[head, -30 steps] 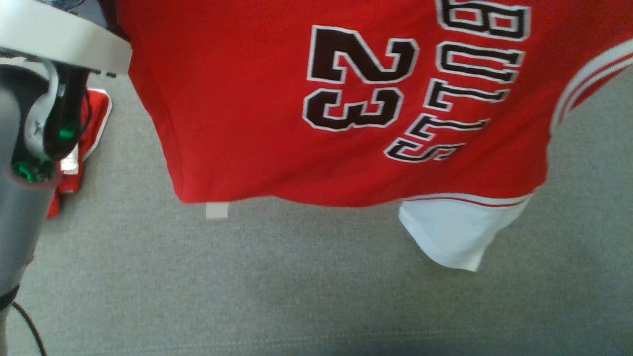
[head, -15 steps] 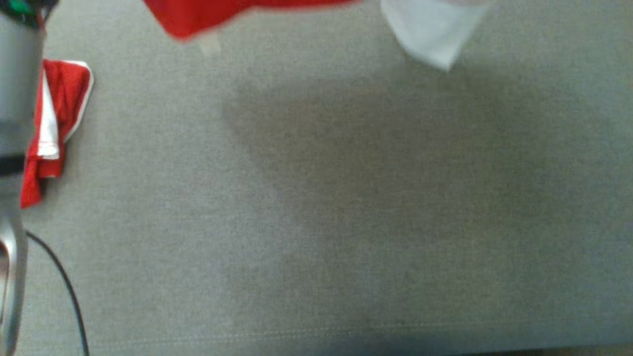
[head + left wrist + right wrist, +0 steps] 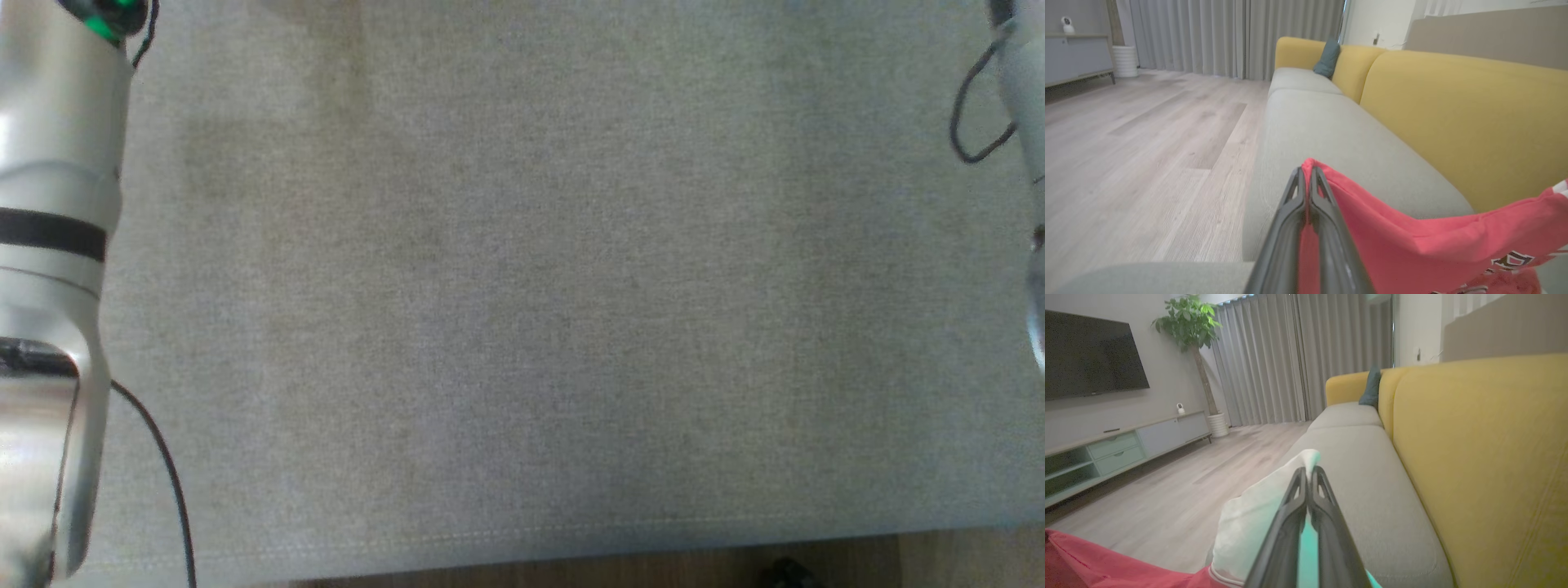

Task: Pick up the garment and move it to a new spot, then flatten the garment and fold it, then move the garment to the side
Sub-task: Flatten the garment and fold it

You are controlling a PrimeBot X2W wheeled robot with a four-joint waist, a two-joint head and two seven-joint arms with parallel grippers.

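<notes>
Left gripper (image 3: pixel 1307 173) has its two dark fingers pressed together on a red edge of the garment (image 3: pixel 1412 245), which drapes away to that view's right, held over the grey sofa seat (image 3: pixel 1331 122). Likewise closed, the right gripper (image 3: pixel 1308 471) pinches the garment's white sleeve (image 3: pixel 1249 526). Beyond both runs the yellow backrest (image 3: pixel 1453 114), with a teal cushion (image 3: pixel 1327 59) at its far end and grey curtains (image 3: pixel 1208 36) behind.
</notes>
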